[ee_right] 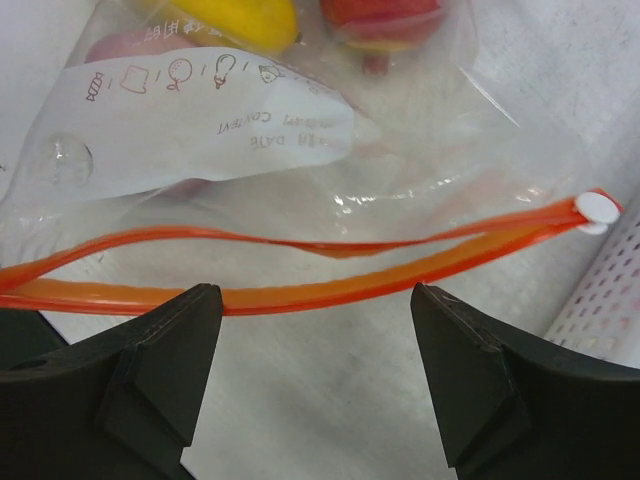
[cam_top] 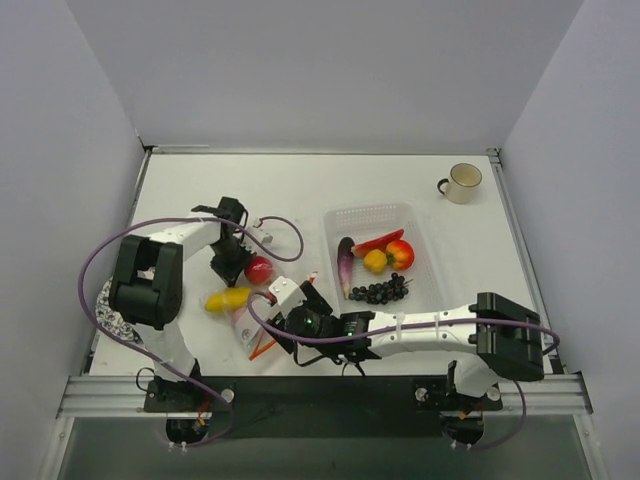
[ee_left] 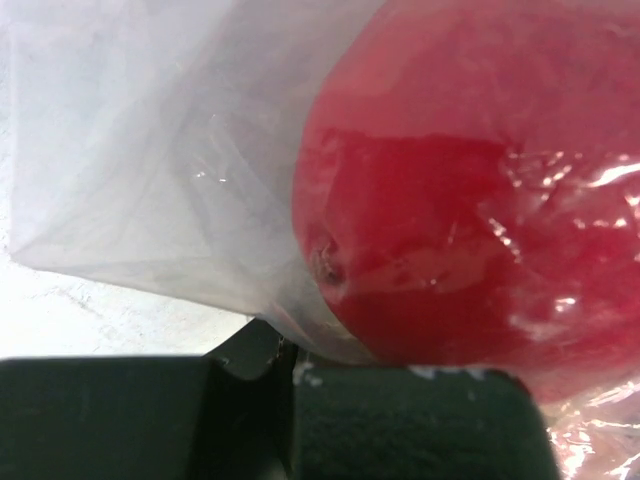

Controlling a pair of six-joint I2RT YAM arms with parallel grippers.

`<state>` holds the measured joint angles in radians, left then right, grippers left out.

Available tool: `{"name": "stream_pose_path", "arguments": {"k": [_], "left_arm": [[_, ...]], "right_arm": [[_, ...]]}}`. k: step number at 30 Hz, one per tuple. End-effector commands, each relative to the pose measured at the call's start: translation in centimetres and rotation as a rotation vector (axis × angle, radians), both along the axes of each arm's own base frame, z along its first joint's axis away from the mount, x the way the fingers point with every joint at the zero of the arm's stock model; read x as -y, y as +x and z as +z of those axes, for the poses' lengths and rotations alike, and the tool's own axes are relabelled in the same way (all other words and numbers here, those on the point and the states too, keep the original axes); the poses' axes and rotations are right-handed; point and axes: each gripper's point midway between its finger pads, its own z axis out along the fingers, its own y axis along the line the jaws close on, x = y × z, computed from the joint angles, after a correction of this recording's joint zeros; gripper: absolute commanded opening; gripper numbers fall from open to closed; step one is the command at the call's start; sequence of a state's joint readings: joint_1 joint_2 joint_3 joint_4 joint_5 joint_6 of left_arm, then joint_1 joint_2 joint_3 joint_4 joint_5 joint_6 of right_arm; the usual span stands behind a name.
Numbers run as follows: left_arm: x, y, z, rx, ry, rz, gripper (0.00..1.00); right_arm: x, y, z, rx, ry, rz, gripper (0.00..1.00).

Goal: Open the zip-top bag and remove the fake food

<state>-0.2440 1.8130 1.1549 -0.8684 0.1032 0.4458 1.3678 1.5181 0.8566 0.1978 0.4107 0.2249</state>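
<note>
Toward the near-left of the table (cam_top: pixel 300 190), the zip-top bag (ee_right: pixel 430 160) lies flat with a red fruit (ee_left: pixel 450 200) and a yellow piece (ee_right: pixel 235 15) inside. Its orange zip strip (ee_right: pixel 480 245) is slightly parted and runs between the wide-open fingers of the right gripper (ee_right: pixel 315 305). The left gripper (ee_left: pixel 290 380) has its jaws closed on the bag's film beside the red fruit, while the other fake food (cam_top: pixel 375 262) sits in the white basket (cam_top: pixel 375 213) — well apart from the bag.

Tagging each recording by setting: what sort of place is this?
Probably a robotics lab test cell: a white tabletop boxed in by plain pale walls, two robot arms bolted to a metal rail, and glossy plastic toy food in a white mesh basket.
</note>
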Motion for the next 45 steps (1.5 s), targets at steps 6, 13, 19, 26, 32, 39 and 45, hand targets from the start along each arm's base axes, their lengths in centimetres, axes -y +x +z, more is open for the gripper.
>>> {"name": "stream_pose_path", "arguments": {"k": [6,13,19,26,32,39,45], "left_arm": [[0.9,0.9,0.3,0.043,0.007,-0.009,0.0],[0.6,0.4,-0.1,0.035,0.024,0.001,0.0],[-0.1,0.4,-0.5,0.036,0.065,0.028,0.0],[-0.5,-0.2,-1.3,0.015,0.091,0.048,0.0],[-0.6,-1.0,-2.0,-0.015,0.099,0.051,0.0],[-0.2,-2.1,-2.1,-0.053,0.095,0.046,0.0],[0.5,-4.2,-2.0,-0.124,0.06,-0.004,0.0]], "right_arm": [[-3.8,1.4,0.1,-0.039,0.077,0.016,0.76],[-7.8,0.6,-1.6,-0.124,0.14,0.113,0.85],[-11.8,-1.1,-1.7,-0.174,0.254,0.225,1.0],[-13.8,-1.7,-1.7,-0.148,0.319,0.293,1.0],[-15.3,-0.1,-1.1,-0.016,0.352,0.26,1.0],[-16.3,1.4,-3.3,0.06,0.259,0.212,1.0],[-16.6,2.5,-3.7,0.087,0.263,0.2,1.0]]}}
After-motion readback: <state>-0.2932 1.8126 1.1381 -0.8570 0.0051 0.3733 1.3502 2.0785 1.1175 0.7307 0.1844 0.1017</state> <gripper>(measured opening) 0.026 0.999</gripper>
